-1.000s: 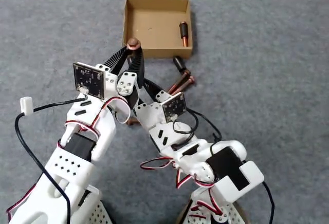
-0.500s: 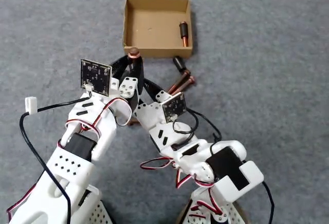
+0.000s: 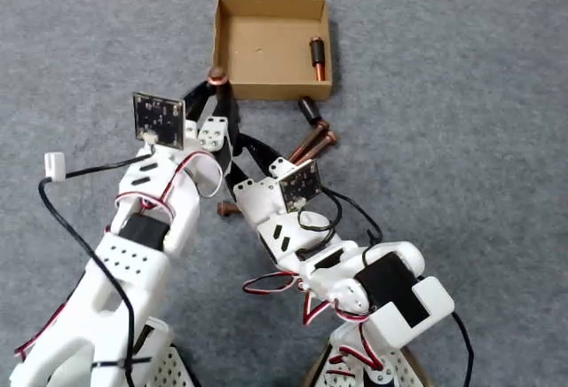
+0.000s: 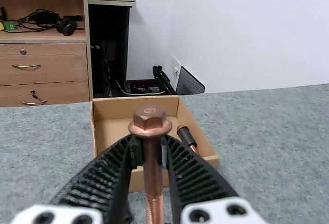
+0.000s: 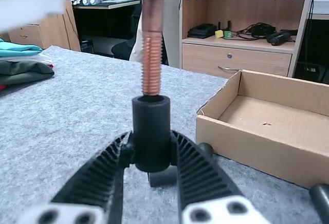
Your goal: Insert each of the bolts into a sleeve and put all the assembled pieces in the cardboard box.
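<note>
Carpet (image 3: 461, 138), grey and fuzzy, covers the whole table top. Behind the table, the room has a white wall (image 4: 247, 29), brown wooden drawers (image 4: 41, 70) and a desk top with black cables (image 4: 49, 19) on it. Some folded clothes (image 5: 23, 67) lie on the carpet, far off to one side of the right gripper. The print on the little things on the desk is too small to read.

The left gripper (image 4: 149, 147) is squeezed tight on a copper bolt (image 4: 149, 124). It holds the bolt straight up and down, with the six-sided head on top. The right gripper (image 5: 151, 154) sits right under it. It is closed on a black sleeve (image 5: 151, 129), which stands upright with its hole facing up. The bolt's screw end hangs straight over that hole, with its tip right at the rim. I cannot tell if the tip is inside.

The cardboard box (image 3: 271, 91) sits just past both grippers. One finished piece (image 3: 317, 57), a bolt in a sleeve, lies inside it by the wall on the right gripper's side.

Near the right gripper, just outside the box, lie a spare sleeve (image 3: 308, 108) and two loose bolts (image 3: 311, 145) side by side. A lone bolt (image 3: 227, 209) lies on the carpet behind the grippers, between the two arms. From above, the left arm (image 3: 169, 201) covers the right gripper's tips.
</note>
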### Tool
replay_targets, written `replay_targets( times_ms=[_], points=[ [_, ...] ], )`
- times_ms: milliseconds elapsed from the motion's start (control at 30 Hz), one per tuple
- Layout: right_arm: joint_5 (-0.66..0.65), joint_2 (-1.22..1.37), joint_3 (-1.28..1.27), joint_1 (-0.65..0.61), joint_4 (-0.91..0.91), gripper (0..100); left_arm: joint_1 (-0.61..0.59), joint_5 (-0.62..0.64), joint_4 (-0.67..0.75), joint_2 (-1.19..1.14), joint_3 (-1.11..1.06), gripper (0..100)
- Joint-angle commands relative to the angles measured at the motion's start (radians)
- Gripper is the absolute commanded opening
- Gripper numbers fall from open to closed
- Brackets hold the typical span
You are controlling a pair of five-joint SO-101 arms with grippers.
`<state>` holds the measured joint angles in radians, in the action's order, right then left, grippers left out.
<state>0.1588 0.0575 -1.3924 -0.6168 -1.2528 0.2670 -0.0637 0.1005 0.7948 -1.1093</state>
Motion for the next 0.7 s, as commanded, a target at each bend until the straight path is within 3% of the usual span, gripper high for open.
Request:
replay_targets(
  times_ms=[0,367,567,667],
  points=[
    [-0.006,-0.005,0.044,0.016,-0.029,0.0,-0.005,0.003,0.020,-0.013,0.063,2],
    [-0.006,0.001,0.048,0.019,-0.029,0.0,0.011,0.002,0.012,-0.013,0.055,2],
    [-0.006,0.001,0.056,0.019,-0.025,0.0,0.026,0.011,-0.198,-0.013,0.143,2],
    [-0.006,0.001,0.056,0.019,-0.028,0.0,0.031,0.057,-0.236,-0.012,0.155,2]
  ],
)
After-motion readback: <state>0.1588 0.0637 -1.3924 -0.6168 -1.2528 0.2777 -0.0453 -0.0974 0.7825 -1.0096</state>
